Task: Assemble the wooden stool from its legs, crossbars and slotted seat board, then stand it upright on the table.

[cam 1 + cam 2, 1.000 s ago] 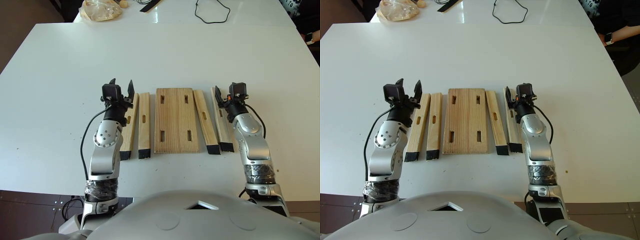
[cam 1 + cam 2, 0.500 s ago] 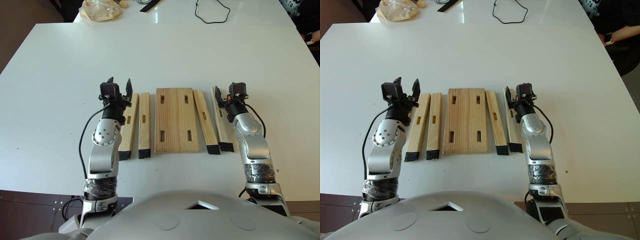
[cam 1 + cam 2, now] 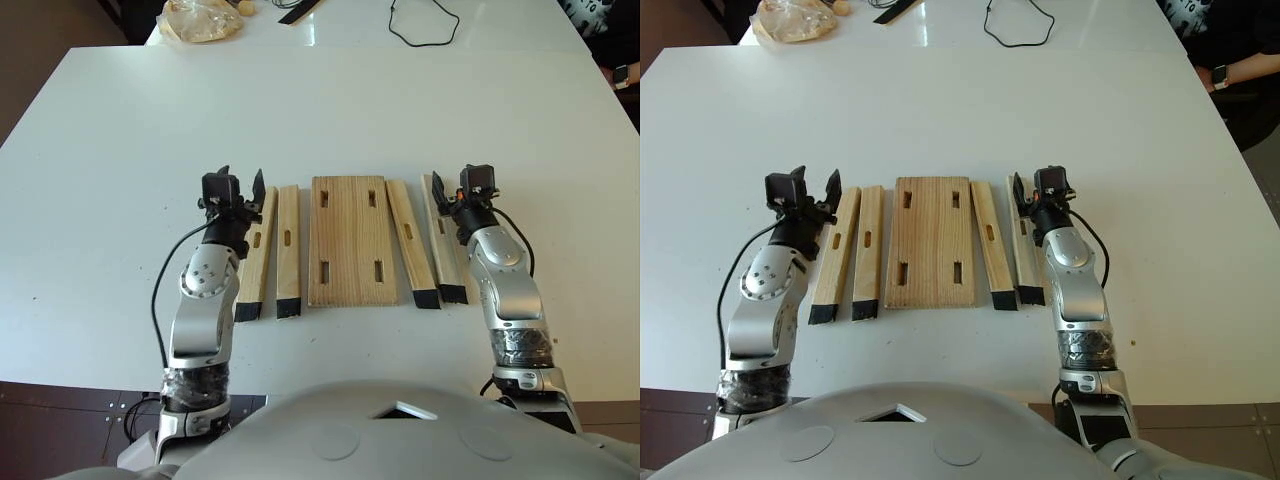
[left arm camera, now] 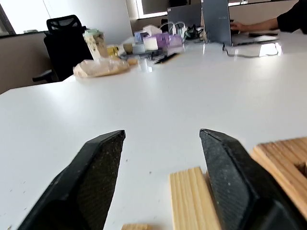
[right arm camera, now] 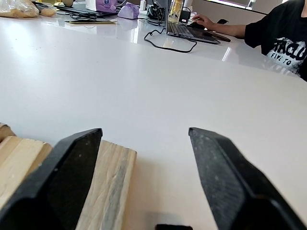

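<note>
The slotted seat board (image 3: 348, 240) lies flat mid-table. Two wooden legs (image 3: 258, 250) (image 3: 288, 248) lie to its left and two more (image 3: 411, 242) (image 3: 444, 238) to its right, all with black tips toward me. My left gripper (image 3: 240, 180) is open and hovers at the far end of the outer left leg (image 4: 192, 201), which shows beside its right-hand finger (image 4: 230, 177). My right gripper (image 3: 452, 190) is open over the far end of the outer right leg (image 5: 110, 191). Neither holds anything.
A plastic bag (image 3: 203, 18) and a black cable (image 3: 425, 25) lie at the far edge of the white table (image 3: 120, 150). A person's arm (image 3: 620, 70) shows at the far right. Bare tabletop lies on both sides of the parts.
My left arm's elbow has swung outward to the left and its gripper has shifted slightly toward me. The right arm and the wooden parts have not moved.
</note>
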Robot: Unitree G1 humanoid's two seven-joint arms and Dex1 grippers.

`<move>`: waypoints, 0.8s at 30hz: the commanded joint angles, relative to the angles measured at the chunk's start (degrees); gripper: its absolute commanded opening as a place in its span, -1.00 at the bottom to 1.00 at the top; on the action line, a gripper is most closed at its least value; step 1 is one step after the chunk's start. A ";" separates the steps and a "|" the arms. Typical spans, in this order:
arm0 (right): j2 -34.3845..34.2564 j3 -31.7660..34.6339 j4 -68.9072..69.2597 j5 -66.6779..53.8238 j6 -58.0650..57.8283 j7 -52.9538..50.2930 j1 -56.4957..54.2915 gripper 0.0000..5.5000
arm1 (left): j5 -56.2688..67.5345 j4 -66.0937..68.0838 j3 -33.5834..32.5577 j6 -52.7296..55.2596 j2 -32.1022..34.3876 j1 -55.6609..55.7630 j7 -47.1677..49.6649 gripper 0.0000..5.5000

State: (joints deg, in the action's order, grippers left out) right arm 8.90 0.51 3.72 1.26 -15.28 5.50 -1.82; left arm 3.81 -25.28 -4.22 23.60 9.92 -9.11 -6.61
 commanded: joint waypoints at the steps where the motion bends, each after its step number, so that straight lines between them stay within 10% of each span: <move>1: -1.35 2.59 6.56 -0.10 -1.85 -3.23 5.21 0.21 | 6.36 -9.12 -6.68 15.82 9.40 0.52 -6.86 0.06; 9: -2.68 5.83 13.25 -0.14 -3.77 -6.53 10.67 0.21 | 14.08 -14.78 -11.38 33.71 21.62 -5.23 -16.32 0.06; 24: -0.67 6.14 13.82 -0.39 -6.00 -3.62 9.62 0.21 | 15.74 -9.65 -12.72 38.03 18.13 -9.64 -13.63 0.06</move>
State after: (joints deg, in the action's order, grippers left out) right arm 7.60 6.35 17.47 1.05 -20.40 1.49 7.92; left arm 20.35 -36.32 -16.67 62.08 28.12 -18.60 -20.89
